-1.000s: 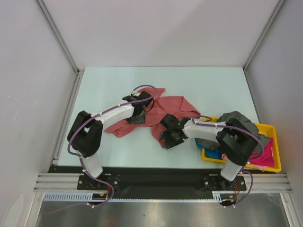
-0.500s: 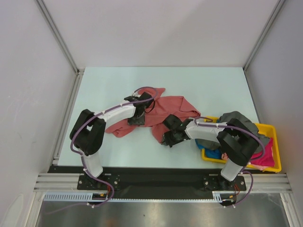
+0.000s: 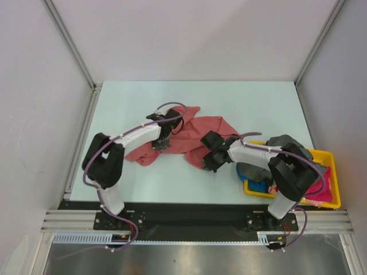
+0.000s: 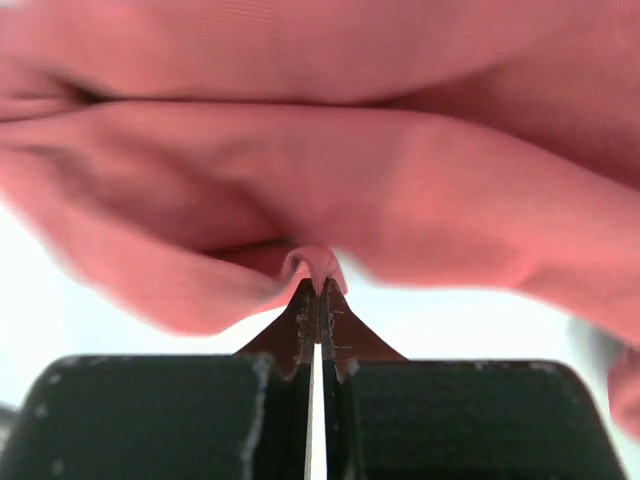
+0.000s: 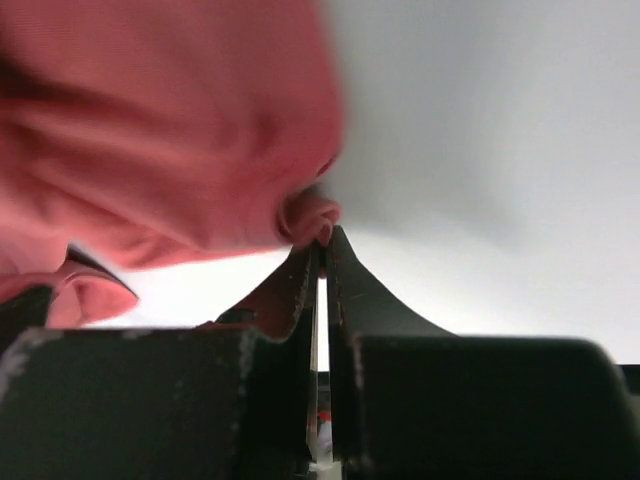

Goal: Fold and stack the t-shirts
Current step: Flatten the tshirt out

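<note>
A salmon-red t-shirt lies crumpled on the pale table, between the two arms. My left gripper is shut on a fold of it near its left part; in the left wrist view the cloth bunches at the fingertips. My right gripper is shut on the shirt's near right edge, and the right wrist view shows the salmon-red cloth pinched at the tips. More t-shirts sit in the yellow tray: a dark grey one, a bright blue one and a magenta-pink one.
The yellow plastic tray stands at the near right of the table, beside the right arm's base. Grey walls and metal posts enclose the table on three sides. A black rail runs along the near edge.
Both grippers have closed on the salmon-red shirt. The right gripper has moved up and to the right, drawing the shirt's near edge with it. The left gripper shifted slightly away.
</note>
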